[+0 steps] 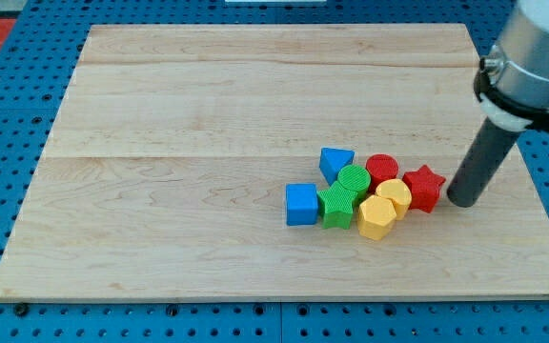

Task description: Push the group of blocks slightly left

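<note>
Blocks clustered on the wooden bench [208, 114], right of centre and toward the view's bottom, all pressed close or touching. Listed from the view's left: blue cube [301, 204] at the left end; green star-like ribbed block [335, 207] beside it; blue triangular block [335, 163] above, at the cluster's top; green ribbed round block [354, 179] just right of that; red cylinder [382, 170] behind; two yellow blocks, lower one [376, 218] hexagonal and upper one [395, 197] heart-shaped; red star [424, 188] at the right end. Matte, plastic-looking, solid colours; the green pair grooved, the rest smooth. Bench pale, grained, laid in planks.

Long axis of the cluster roughly left to right. Tip [463, 201] down on the bench just right of the red star, a narrow gap visible, not touching. Cluster lies directly to the view's left of the tip, so a leftward push looks aligned with that axis. No pincer fitted: plain dark rod, nothing to open, close or grip.

Judged risk: star-first contact may fan the loose blocks apart.
</note>
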Robot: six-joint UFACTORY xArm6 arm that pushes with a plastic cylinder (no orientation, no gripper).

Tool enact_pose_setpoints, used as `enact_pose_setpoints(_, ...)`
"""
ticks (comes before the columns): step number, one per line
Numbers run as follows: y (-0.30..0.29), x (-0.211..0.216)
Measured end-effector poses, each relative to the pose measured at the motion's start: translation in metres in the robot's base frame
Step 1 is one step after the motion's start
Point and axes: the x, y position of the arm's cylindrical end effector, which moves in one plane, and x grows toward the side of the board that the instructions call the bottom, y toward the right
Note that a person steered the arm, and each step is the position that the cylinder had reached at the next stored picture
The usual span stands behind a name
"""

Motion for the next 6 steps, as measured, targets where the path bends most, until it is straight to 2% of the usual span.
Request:
enact_pose_setpoints(1, -0.001, 0.031)
enact_pose_setpoints(2, -0.072, 0.040)
enact_pose_setpoints(3, -0.074, 0.030)
enact_pose_setpoints(4, -0.057, 0.050)
enact_pose_setpoints(5, -0.028, 0.050)
enact_pose_setpoints(6, -0.029, 0.037)
